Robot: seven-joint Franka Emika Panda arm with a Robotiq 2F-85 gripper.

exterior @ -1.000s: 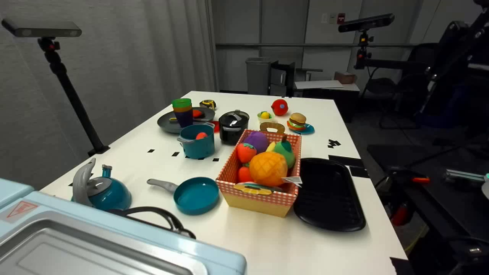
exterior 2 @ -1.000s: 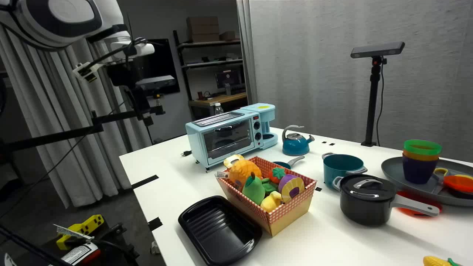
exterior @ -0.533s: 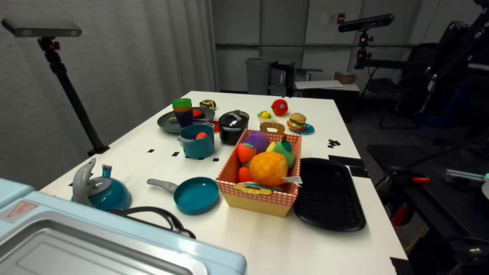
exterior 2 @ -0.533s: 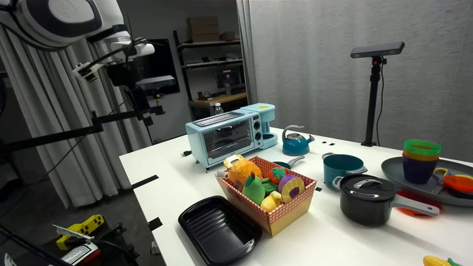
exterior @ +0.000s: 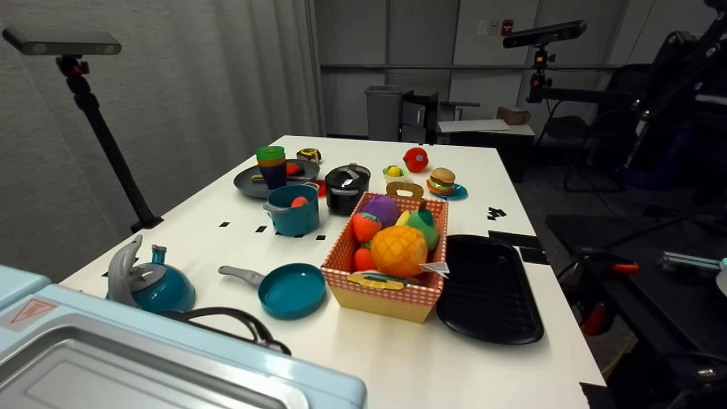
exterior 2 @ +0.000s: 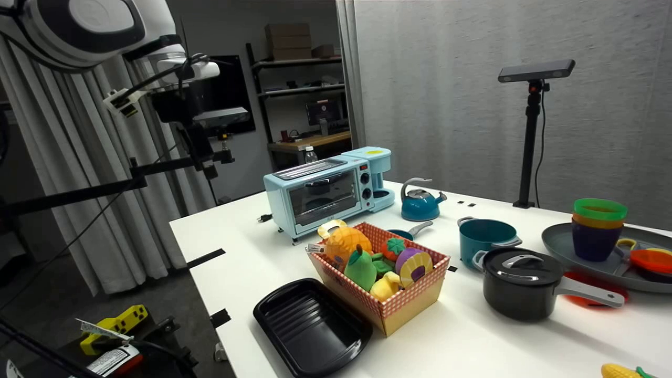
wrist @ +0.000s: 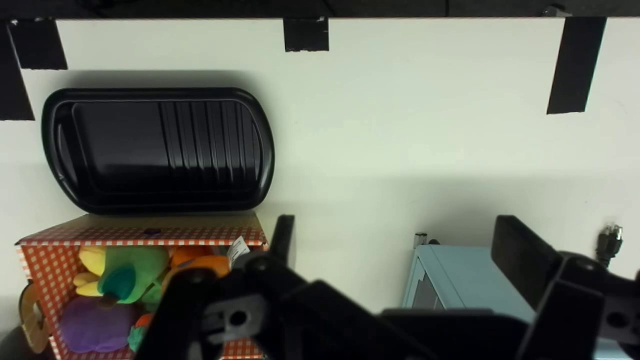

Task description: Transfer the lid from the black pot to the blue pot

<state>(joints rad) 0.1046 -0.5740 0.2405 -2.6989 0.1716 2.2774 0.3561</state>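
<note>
The dark round lid (exterior: pixel 353 172) sits on top of the black pot (exterior: pixel 342 202). In an exterior view the lid (exterior 2: pixel 523 265) shows a grey handle, and the black pot (exterior 2: pixel 517 299) has a long grey side handle. The blue pot (exterior: pixel 296 220) stands right beside the black pot. It is uncovered, with an orange-red thing inside. It also shows in an exterior view (exterior 2: pixel 476 245). My gripper (wrist: pixel 396 235) is open and empty, with its fingers wide apart. In an exterior view the gripper (exterior 2: pixel 198 149) is high at the left, far from both pots. The wrist view does not show the pots clearly.
A checked basket of toy fruit (exterior 2: pixel 415 310) and a black tray (exterior 2: pixel 315 331) lie between the arm's side and the pots. A light blue toaster oven (exterior 2: pixel 331 194), a kettle (exterior 2: pixel 420 206), a teal frying pan (exterior: pixel 292 291) and a grey pan (exterior 2: pixel 556 241) with stacked cups (exterior 2: pixel 596 236) stand around.
</note>
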